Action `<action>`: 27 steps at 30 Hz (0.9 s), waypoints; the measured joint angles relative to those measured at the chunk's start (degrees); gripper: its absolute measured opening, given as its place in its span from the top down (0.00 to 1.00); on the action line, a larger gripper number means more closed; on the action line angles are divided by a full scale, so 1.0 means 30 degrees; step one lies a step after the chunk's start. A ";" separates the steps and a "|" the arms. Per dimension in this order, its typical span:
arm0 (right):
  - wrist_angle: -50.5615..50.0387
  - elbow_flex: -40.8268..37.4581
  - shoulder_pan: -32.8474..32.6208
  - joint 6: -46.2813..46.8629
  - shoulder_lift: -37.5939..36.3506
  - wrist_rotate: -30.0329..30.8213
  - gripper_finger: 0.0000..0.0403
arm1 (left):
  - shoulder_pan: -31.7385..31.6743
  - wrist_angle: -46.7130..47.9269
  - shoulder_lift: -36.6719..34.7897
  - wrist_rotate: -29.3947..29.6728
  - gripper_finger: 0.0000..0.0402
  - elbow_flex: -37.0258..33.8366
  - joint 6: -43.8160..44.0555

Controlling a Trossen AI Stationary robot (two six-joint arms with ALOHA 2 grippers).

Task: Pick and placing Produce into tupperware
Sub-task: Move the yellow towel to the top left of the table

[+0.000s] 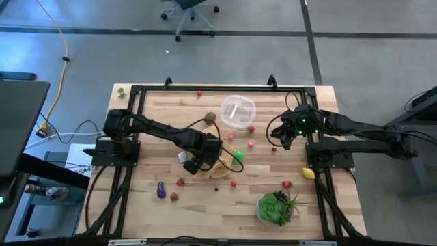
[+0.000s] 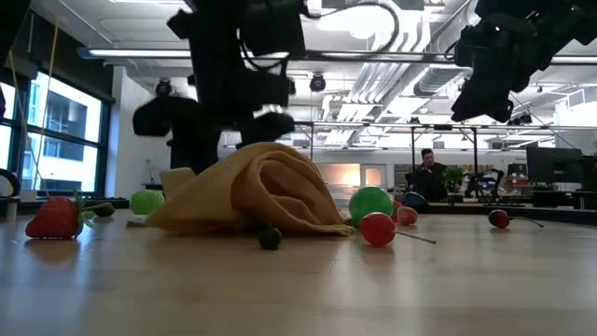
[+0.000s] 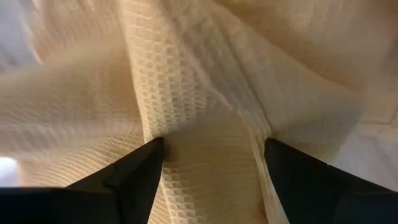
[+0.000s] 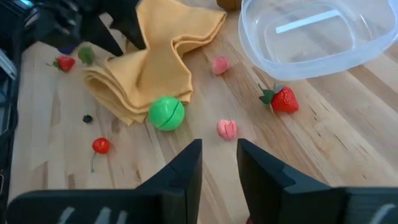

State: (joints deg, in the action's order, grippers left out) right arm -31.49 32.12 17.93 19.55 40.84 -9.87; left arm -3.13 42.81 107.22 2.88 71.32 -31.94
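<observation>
**Tupperware near the tabletop's far edge, produce scattered, left pincer over the cloth**

High view: The tupperware [image 1: 237,112] sits on the wooden tabletop [image 1: 205,201], near its far edge and between the two arms; nothing is seen inside it. The produce lies loose around it: a green lime [image 1: 237,156] touching the orange-tan cloth [image 1: 220,167], a purple eggplant [image 1: 160,190] and a red berry [image 1: 173,197] toward the near left, a strawberry [image 1: 287,184] beside the leafy plant [image 1: 276,208], and a yellow lemon [image 1: 308,173] by the right arm's base. The left pincer [image 1: 193,165] is down at the cloth's left edge. The right pincer [image 1: 281,139] is lifted to the right of the tupperware, well apart from the cloth.

Low view: The cloth [image 2: 252,194] rises in a crumpled heap mid-tabletop with a dark arm directly above it. A strawberry [image 2: 58,217] lies far left, a green lime [image 2: 371,203] and a red cherry [image 2: 377,228] just right of the heap.

Left wrist view: The left pincer [image 3: 214,171] has its two fingers spread apart, with a ridge of waffle-weave cloth [image 3: 205,93] standing between them; the fingers are not pressed onto it.

Right wrist view: The right pincer [image 4: 219,163] shows a narrow gap between its fingers and holds nothing. Beyond it lie the tupperware [image 4: 311,38], a strawberry [image 4: 283,101] just beside its wall, two pink pieces [image 4: 227,128], the green lime [image 4: 166,113] against the cloth [image 4: 152,62], and a cherry [image 4: 101,145].
</observation>
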 joint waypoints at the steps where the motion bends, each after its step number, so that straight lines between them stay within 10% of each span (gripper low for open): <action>1: -0.0075 0.0000 0.0000 0.0029 0.0042 0.0034 0.77 | -0.0119 0.0097 0.0155 -0.0010 0.31 -0.0002 0.0204; 10: -0.0463 0.0000 0.0000 0.0000 0.0020 0.0062 0.77 | -0.0750 0.0378 0.1350 0.0091 0.33 0.0075 0.1044; 27: -0.0881 0.0000 0.0000 0.0015 0.0006 -0.0054 0.77 | -0.1875 0.3418 0.1405 0.3067 0.71 -0.0003 0.1739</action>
State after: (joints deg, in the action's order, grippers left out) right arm -34.13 32.12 17.93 19.59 40.86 -10.03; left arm -8.75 53.06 111.44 12.08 71.31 -26.72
